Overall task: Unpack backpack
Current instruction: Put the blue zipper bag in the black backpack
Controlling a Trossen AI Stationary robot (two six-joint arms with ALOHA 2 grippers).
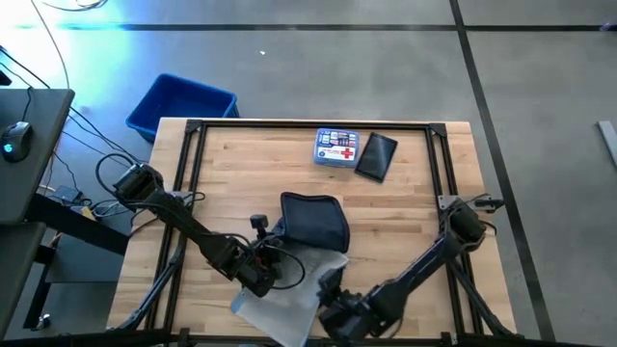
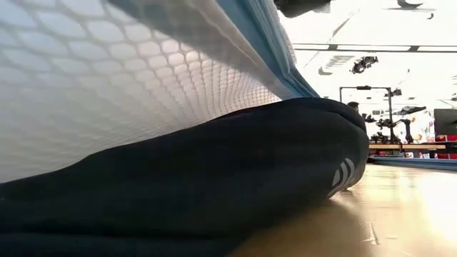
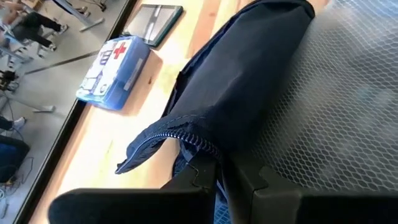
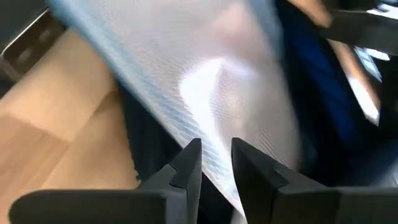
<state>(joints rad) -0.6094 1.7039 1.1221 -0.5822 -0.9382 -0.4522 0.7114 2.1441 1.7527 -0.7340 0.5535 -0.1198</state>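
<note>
The dark navy backpack (image 1: pixel 315 222) lies on its side in the middle of the table, its pale logo (image 2: pixel 343 173) showing in the low view. A white honeycomb-mesh pouch (image 1: pixel 289 287) with a pale blue edge reaches from the backpack's near end toward the table's near edge. In the low view the pouch (image 2: pixel 128 78) slants up over the backpack. My left gripper (image 1: pixel 262 274) is shut at the backpack's near left. My right gripper (image 1: pixel 333 286) is slightly open at the pouch near the table's front edge. My left gripper pinches the backpack's open edge beside the zipper (image 3: pixel 198 148) between its two fingers (image 3: pixel 249 186). It comes slanting down from the table's far left. The held edge is raised a little, and the rest of the backpack lies on the table. My right gripper holds nothing between its two fingers (image 4: pixel 186 168), which stand a narrow gap apart. It comes slanting down from the table's far right. The pouch stretches away toward the backpack.
A blue first-aid box (image 1: pixel 336 148) and a flat black pouch (image 1: pixel 376 155) lie side by side at the table's far edge. A blue plastic bin (image 1: pixel 181 104) stands on the floor beyond the far left corner. Bare wood lies to the backpack's right.
</note>
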